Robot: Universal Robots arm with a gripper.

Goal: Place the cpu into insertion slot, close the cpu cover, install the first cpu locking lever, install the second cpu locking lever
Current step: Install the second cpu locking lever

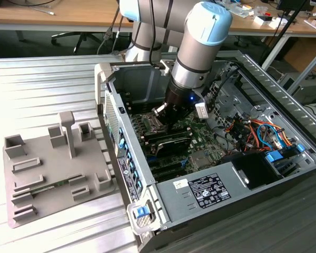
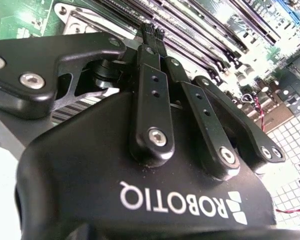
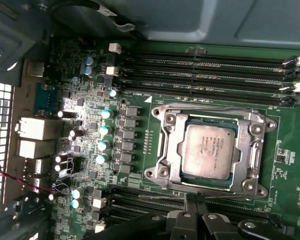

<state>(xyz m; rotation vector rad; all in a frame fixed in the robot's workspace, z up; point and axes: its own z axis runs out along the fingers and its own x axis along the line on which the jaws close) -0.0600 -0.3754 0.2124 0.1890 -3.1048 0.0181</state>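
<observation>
The cpu, silvery and square, lies flat in the insertion slot on the green board. The cpu cover is folded down around it, framing its metal top. One thin locking lever runs along the cover's edge nearest the long memory slots. Another wire lever runs along the opposite edge. My gripper is shut, its tips right at that second lever beside the cover's edge. In the second wrist view the gripper has its fingers pressed together. In the exterior view the gripper reaches down inside the open computer case.
Long black memory slots flank the socket on two sides. Capacitors and rear ports stand nearby. The case holds a power supply and coloured cables. A grey fixture tray sits on the exterior view's left.
</observation>
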